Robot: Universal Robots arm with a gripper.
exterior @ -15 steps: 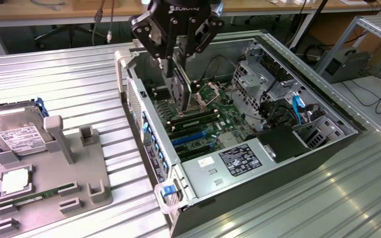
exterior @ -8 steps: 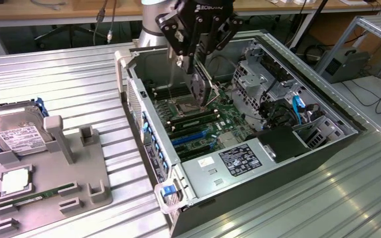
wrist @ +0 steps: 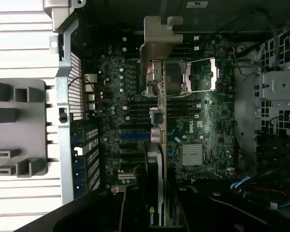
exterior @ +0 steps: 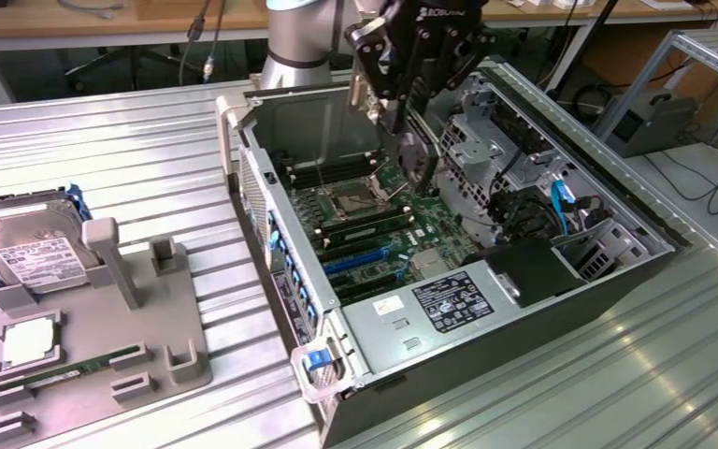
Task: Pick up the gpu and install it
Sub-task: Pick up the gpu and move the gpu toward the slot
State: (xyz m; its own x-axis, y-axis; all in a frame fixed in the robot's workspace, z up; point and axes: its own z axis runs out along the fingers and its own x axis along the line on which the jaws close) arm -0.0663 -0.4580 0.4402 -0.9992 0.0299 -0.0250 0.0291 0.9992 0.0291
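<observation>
Tool [exterior: 399,114] clamped on gpu [exterior: 415,161], card hanging edge-down above motherboard [exterior: 366,224] inside open case [exterior: 615,251], 12 o'clock in exterior view; hard drive [exterior: 35,257] on grey tray [exterior: 147,327] at 8 o'clock

Bright light glares off the ribbed metal table [exterior: 109,159], the computer case [exterior: 251,182] is dim inside, the gpu [wrist: 157,53] bracket pale-lit

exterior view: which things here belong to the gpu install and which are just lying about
In the job: gpu, held by the gripper over the open computer case; blue expansion slot on its board.
Lying about: hard drive, green memory stick, grey holder, all at the exterior view's left.
</observation>
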